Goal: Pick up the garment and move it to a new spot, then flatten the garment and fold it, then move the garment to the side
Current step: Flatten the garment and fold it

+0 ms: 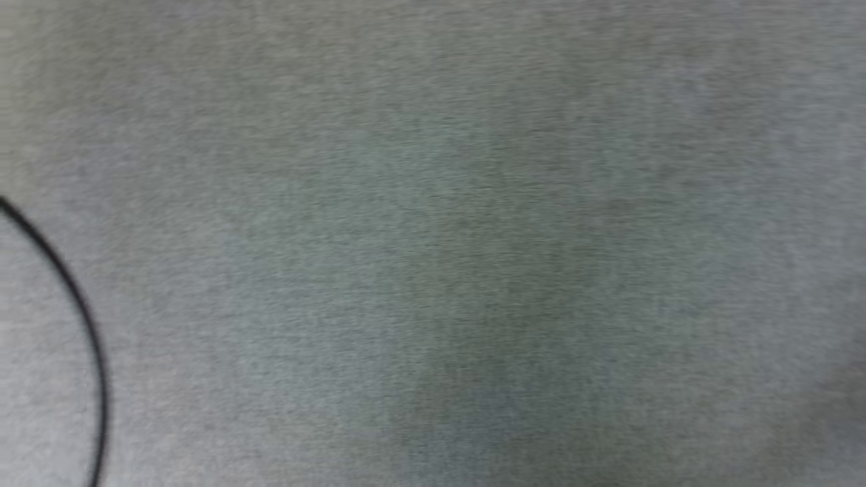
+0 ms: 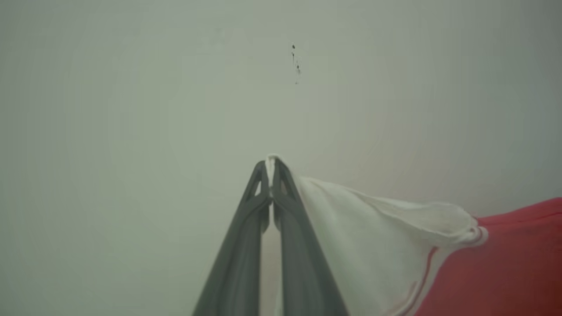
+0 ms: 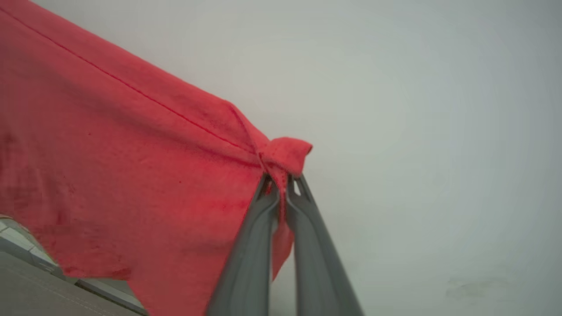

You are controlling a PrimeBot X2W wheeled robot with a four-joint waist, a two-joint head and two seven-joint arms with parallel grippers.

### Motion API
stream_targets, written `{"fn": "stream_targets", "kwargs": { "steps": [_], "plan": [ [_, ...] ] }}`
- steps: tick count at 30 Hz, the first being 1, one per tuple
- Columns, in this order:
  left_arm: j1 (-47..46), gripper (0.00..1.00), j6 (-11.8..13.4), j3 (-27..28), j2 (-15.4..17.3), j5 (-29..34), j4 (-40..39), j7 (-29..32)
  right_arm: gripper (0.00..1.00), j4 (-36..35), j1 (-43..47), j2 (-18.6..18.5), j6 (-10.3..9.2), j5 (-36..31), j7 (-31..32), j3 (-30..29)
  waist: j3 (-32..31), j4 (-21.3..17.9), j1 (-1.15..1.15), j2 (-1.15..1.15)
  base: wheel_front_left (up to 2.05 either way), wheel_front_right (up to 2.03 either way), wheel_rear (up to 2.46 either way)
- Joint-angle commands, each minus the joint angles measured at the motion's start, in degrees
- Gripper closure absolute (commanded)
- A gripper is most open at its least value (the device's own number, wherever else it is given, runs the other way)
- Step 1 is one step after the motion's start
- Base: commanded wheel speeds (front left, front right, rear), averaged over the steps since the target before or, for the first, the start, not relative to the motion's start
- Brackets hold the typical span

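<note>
The left tool (image 2: 271, 169) is clenched on the tip of a white sleeve (image 2: 373, 228), a sliver of cloth poking out between its dark fingers. From that pinch the sleeve runs off to the right of the left wrist view, past red-and-white striped trim, to the red body at the lower right corner. The right tool (image 3: 281, 181) is shut tight on a bunched red corner of the garment (image 3: 131, 166), whose seamed edge slants up and away to the left of the right wrist view. Behind both tools lies the pale surface (image 2: 131, 109), marked with a few small dark specks (image 2: 295, 61). The head view is blurred: grey ground crossed by a thin dark curved line (image 1: 74, 304) at lower left.
</note>
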Motion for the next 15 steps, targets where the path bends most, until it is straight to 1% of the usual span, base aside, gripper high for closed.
{"fn": "stream_targets", "kwargs": {
  "steps": [1,7,12,15],
  "plan": [
    [2.93,1.0,-0.31,-0.6,-0.6,-0.43,0.58,-0.75,1.0,1.39,2.22,0.3,-0.08,-0.1,-1.22,0.81,0.47,1.36,-0.01,0.0,0.0,0.0,0.0],
    [16.8,1.0,-0.77,-1.31,-4.03,-2.15,0.11,-2.05,1.0,5.82,10.28,0.16,-0.08,1.01,-6.55,4.83,-2.76,3.12,-0.01,0.0,0.0,0.0,0.0],
    [32.11,1.0,-0.29,0.13,-6.28,-1.43,-4.34,-2.13,1.0,8.58,19.47,1.39,-0.07,2.82,-9.87,7.29,-7.09,3.59,-0.01,0.0,0.0,0.0,0.0],
    [41.92,1.0,-0.25,-0.27,-6.65,-0.46,-6.89,-2.14,1.0,9.94,25.18,1.76,-0.07,3.94,-11.7,9.02,-10.65,3.67,-0.01,0.0,0.0,0.0,0.0]
  ]
}}
